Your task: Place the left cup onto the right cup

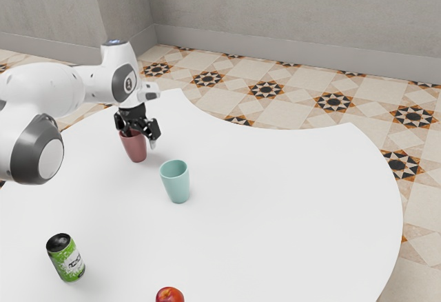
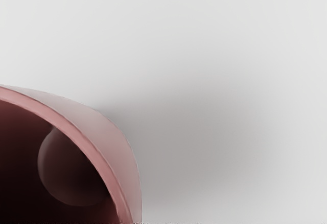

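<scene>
Pink cup (image 1: 134,148) — upright near the table's (image 1: 289,198) far edge, my gripper (image 1: 138,134) at its rim; I cannot tell whether it grips. Teal cup (image 1: 175,181) — upright, nearby.

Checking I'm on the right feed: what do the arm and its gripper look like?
The arm is glossy white with rounded links, dark grey round joint caps and a small blue light on top of one joint. The gripper is black.

green can (image 1: 66,257), red apple (image 1: 169,295), white table (image 1: 289,198)
</scene>
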Robot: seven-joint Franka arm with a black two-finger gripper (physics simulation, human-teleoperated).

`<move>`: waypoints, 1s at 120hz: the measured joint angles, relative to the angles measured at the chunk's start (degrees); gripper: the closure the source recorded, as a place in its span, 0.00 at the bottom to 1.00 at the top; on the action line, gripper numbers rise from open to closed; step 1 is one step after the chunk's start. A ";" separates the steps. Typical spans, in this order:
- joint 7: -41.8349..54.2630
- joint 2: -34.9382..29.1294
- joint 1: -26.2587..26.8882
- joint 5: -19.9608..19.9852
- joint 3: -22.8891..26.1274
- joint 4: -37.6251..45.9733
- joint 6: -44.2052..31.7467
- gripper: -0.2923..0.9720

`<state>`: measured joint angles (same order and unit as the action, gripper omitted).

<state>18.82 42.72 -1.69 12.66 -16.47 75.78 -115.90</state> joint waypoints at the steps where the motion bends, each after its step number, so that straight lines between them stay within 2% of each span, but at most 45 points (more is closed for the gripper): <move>1: 0.02 0.01 0.00 0.02 -0.01 0.04 0.00 0.23; 8: 0.13 0.04 0.01 0.09 -0.04 0.19 -0.18 0.29; 30: 0.15 0.05 0.02 0.21 -0.05 0.35 -0.78 0.63; 47: 0.01 0.05 0.02 0.19 -0.05 0.35 -0.98 0.76; 71: -0.28 0.05 0.02 -0.01 -0.08 0.70 -1.16 0.83; 120: -0.99 -0.49 0.23 -0.51 -0.30 0.23 -0.19 0.83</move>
<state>17.83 42.23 -1.46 12.15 -16.77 76.00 -116.10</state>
